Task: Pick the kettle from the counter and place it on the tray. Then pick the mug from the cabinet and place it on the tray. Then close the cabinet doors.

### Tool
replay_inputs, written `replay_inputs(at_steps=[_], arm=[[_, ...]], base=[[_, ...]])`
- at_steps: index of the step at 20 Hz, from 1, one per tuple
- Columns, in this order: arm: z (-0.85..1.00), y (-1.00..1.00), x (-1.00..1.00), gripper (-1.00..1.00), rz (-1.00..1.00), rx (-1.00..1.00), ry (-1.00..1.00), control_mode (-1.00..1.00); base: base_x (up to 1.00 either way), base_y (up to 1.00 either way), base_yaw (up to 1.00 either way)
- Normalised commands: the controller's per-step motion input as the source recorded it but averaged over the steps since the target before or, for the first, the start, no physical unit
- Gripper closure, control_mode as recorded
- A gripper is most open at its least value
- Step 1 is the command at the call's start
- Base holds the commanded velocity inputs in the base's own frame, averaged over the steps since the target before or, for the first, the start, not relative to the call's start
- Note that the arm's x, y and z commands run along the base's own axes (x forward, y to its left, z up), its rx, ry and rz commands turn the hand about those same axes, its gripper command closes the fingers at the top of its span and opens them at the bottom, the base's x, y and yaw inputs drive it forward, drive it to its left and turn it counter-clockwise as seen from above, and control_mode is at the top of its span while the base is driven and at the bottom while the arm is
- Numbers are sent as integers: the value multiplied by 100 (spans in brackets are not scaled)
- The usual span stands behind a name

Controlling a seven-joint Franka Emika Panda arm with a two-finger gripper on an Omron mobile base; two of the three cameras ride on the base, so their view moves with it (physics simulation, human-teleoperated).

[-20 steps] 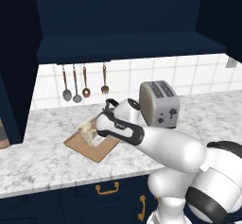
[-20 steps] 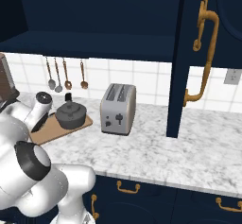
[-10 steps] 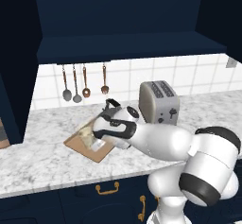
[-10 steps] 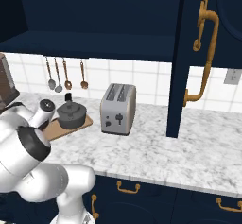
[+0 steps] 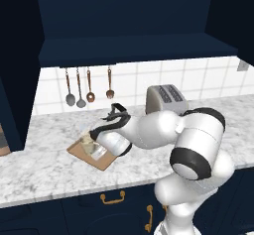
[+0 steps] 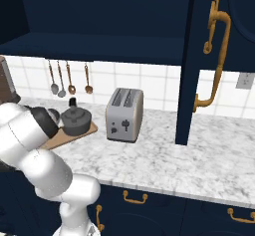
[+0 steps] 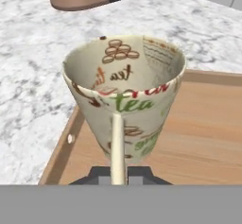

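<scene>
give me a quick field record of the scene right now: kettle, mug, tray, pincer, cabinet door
kettle: dark grey kettle sits on the tray, left of the toaster
mug: cream mug with tea print, upright over the tray's corner, handle toward the camera
tray: wooden tray on the marbled counter
pincer: pincer closed on the mug's handle
cabinet door: navy cabinet door stands open

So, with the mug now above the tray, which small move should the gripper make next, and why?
Probably lower it a little and then open. In the hand view the mug stands upright over the tray, its handle toward the camera. Whether its base touches the wood I cannot tell. The kettle already sits on the tray, and the cabinet door is open.
</scene>
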Motion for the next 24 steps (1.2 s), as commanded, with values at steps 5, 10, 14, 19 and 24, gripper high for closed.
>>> replay_inputs(at_steps=[5,10,14,19,24], arm=[[-25,12,11,100,0,1,0,-100],[1,0,-16,100,-5,1,4,-100],[23,0,-9,-100,-7,1,3,-100],[63,-4,0,-100,-16,1,0,-100],[92,-25,-10,-100,-24,0,9,-100]], base=[[0,0,0],[0,0,0],[0,0,0],[0,0,0],[0,0,0]])
